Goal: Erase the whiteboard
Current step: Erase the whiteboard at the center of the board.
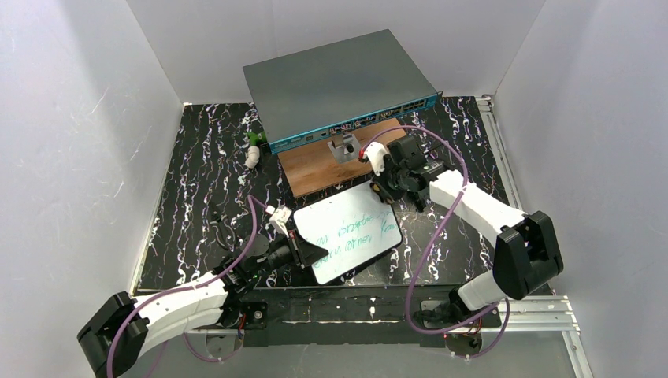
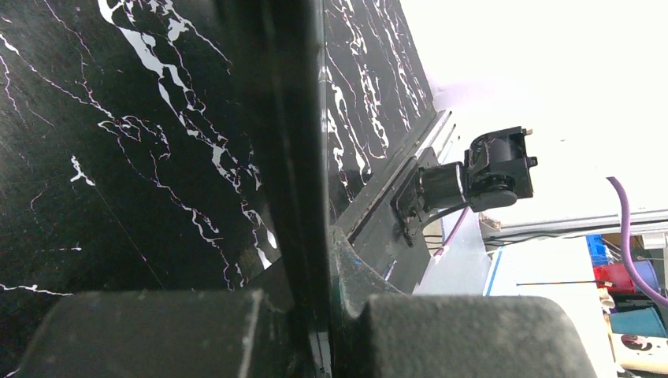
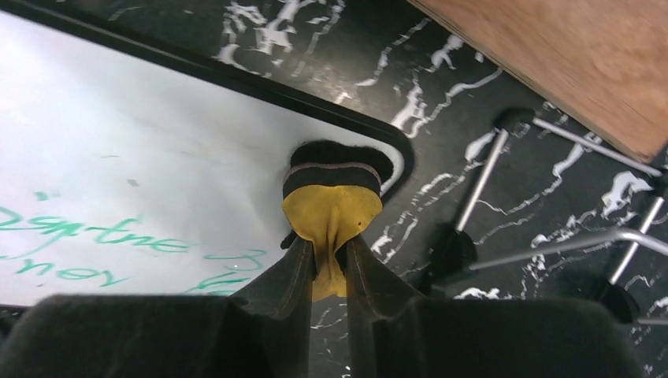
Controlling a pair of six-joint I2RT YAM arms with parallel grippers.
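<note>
- While green writing (image 1: pixel 350 235) crosses its middle, the whiteboard (image 1: pixel 335 211) is held up above the table (image 1: pixel 197 205), just beside the wooden board (image 1: pixel 315 169).
- Left gripper (image 1: pixel 306 253) is clamped tight on the whiteboard's near-left edge.
- Right gripper (image 3: pixel 329 250), jaws narrow, pinches a yellow eraser (image 3: pixel 331 206).
- Its black felt touches the whiteboard's far-right corner.
</note>
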